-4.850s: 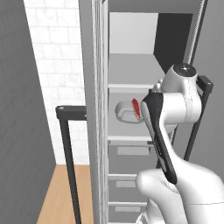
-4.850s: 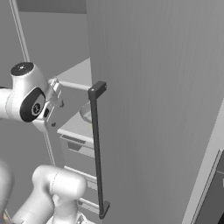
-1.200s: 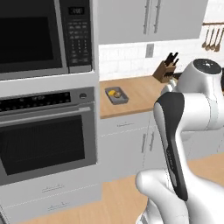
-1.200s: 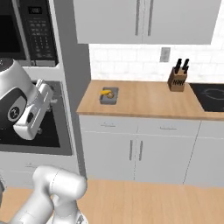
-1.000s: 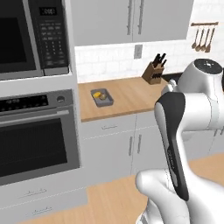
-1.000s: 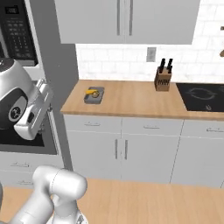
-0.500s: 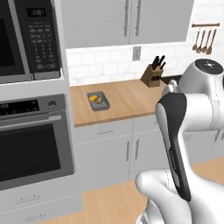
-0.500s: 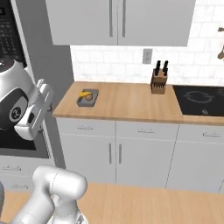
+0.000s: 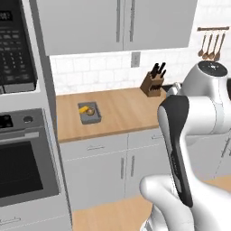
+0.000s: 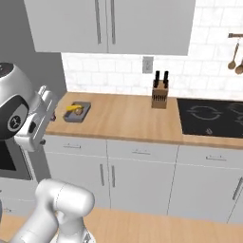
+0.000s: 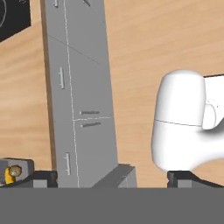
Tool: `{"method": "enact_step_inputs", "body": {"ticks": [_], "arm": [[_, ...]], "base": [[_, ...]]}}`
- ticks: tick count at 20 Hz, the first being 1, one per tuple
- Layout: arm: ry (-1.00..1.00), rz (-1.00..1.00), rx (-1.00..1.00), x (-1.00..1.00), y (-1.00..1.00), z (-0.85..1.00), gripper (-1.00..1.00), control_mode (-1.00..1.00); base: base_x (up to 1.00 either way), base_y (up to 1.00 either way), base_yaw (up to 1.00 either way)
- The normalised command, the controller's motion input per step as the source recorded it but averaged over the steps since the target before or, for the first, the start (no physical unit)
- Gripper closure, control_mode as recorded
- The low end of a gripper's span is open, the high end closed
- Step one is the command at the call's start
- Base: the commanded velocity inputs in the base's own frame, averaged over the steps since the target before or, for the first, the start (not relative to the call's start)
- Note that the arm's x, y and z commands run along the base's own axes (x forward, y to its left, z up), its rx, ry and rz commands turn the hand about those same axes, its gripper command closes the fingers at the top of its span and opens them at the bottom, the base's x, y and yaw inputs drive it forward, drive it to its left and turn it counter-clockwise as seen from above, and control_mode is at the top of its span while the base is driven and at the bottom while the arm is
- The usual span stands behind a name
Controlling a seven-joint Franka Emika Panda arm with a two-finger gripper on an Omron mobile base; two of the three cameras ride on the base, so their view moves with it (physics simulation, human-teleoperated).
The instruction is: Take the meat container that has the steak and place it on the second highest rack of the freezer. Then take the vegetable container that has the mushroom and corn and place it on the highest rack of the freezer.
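The white arm rises from the base and folds at a dark elbow joint, its upper link held upright. The wrist turns down, so the hand looks at the floor. The pincer (image 11: 112, 177) carries nothing; its two dark fingertips (image 11: 43, 178) stand well apart.

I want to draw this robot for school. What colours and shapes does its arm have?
The arm is glossy white, made of fat rounded tubes like sausages joined together. A long black stripe runs down one segment, and the joints are dark, with a round grey cap on top. In the right base view a white, boxier hand section sits beside a big round joint with a dark circle. The finger tips are small and dark.
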Motion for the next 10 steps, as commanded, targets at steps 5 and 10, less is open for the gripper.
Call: {"method": "enact_step_inputs", "body": {"ticks": [5,10], "arm": [[0.0,0.0,0.0,0.0,0.0,0.0,-1.0,1.0],[0.0,0.0,0.0,0.0,0.0,0.0,-1.0,1.0]], "base": [[0.49,-0.74,0.09],[0.69,-0.15,0.04]]}}
